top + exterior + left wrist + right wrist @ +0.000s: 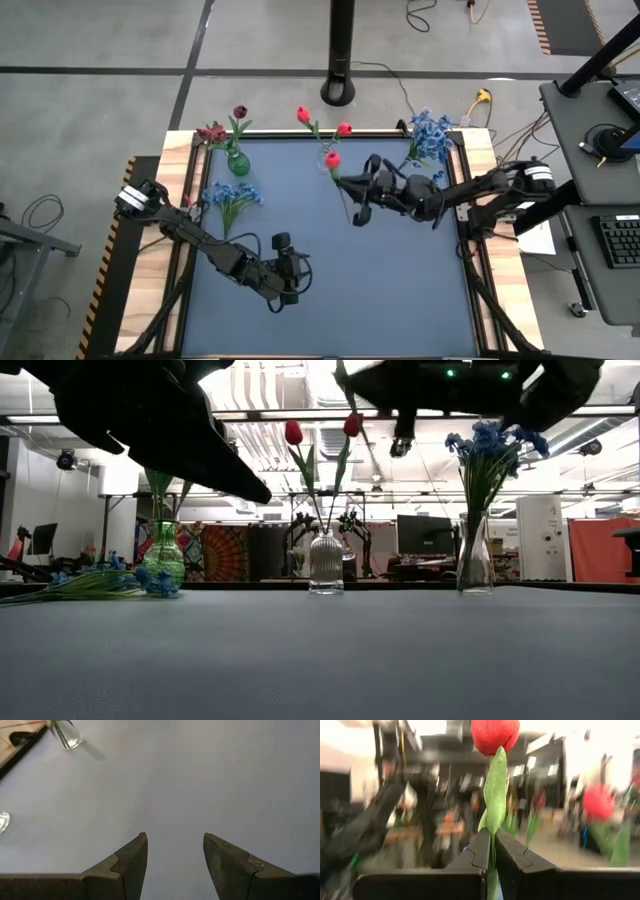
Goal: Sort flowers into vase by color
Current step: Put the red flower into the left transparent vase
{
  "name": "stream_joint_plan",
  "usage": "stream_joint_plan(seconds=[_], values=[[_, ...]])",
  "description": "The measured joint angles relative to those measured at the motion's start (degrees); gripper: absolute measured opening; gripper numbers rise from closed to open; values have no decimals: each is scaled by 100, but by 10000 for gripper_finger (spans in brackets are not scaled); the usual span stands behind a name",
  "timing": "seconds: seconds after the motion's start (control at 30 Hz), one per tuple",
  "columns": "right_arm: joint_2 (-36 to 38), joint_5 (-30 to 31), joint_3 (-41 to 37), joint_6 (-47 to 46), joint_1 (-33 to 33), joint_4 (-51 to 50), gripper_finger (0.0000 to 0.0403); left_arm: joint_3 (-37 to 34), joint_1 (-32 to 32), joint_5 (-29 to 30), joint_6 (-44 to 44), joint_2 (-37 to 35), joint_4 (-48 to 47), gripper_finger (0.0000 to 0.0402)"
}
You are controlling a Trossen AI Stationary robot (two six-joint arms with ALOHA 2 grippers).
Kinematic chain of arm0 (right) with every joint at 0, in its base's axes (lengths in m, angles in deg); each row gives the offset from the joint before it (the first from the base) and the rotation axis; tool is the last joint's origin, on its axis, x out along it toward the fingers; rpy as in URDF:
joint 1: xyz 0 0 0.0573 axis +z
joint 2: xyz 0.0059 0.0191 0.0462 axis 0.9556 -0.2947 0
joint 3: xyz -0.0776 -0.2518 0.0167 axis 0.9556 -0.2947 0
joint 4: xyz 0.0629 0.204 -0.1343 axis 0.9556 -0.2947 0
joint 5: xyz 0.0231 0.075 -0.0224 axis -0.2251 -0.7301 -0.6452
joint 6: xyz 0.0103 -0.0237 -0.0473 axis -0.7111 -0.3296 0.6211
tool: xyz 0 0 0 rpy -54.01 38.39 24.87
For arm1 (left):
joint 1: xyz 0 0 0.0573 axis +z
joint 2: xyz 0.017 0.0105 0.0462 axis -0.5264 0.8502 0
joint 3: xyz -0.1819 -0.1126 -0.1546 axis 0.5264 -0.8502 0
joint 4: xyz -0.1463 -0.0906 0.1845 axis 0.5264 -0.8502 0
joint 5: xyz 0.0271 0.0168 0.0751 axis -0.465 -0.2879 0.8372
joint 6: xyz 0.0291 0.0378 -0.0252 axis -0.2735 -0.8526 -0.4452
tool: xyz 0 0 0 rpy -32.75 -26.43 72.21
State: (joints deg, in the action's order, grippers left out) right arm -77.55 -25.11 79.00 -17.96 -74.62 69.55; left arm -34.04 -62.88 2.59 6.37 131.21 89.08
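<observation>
My right gripper (356, 200) is over the mat's middle, shut on a red tulip (495, 734) whose bud (332, 158) points toward a clear vase (325, 565). That vase stands at the far edge and holds two red tulips (303, 115). At the far left, a green vase (238, 160) holds maroon blooms. A tall clear vase (475, 560) at the far right holds blue blossoms (430, 135). A bunch of blue flowers (232, 195) lies flat on the mat at the left. My left gripper (175, 840) hangs open over bare mat near the front (288, 292). My right gripper pinches the tulip's green stem and leaf (493, 820) between its two fingers, a short way below the bud. The fingers come from the table's right, slanting upward. The flower is lifted clear of the mat, bud beyond the fingertips, and the stem's lower end (354, 216) sticks out toward the near edge.
Wooden strips (190, 165) border the blue mat (400, 290) on both sides. A black pole base (338, 92) stands on the floor behind the table. The mat's near half and right part lie bare.
</observation>
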Motion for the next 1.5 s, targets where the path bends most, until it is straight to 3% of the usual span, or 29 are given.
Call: stream_joint_plan(seconds=[0.1,0.23,0.6,0.8,1.17,1.5], values=[[-363,2,160,380,-176,1044,13,0,0,25,-91,0,-12,176],[-855,2,680,771,-463,1678,13,-24,0,62,-137,0,-12,176],[-1934,0,2458,1475,-1201,1717,13,-342,-17,146,125,-93,-100,176],[-2246,2,2987,1727,-1569,1434,13,-779,-101,148,672,-385,-92,176],[-2277,103,3141,1932,-1942,957,13,-1628,-184,454,1580,-1006,-67,176],[-2266,146,3119,2319,-1955,681,13,-1762,-186,520,1629,-1029,59,176]])
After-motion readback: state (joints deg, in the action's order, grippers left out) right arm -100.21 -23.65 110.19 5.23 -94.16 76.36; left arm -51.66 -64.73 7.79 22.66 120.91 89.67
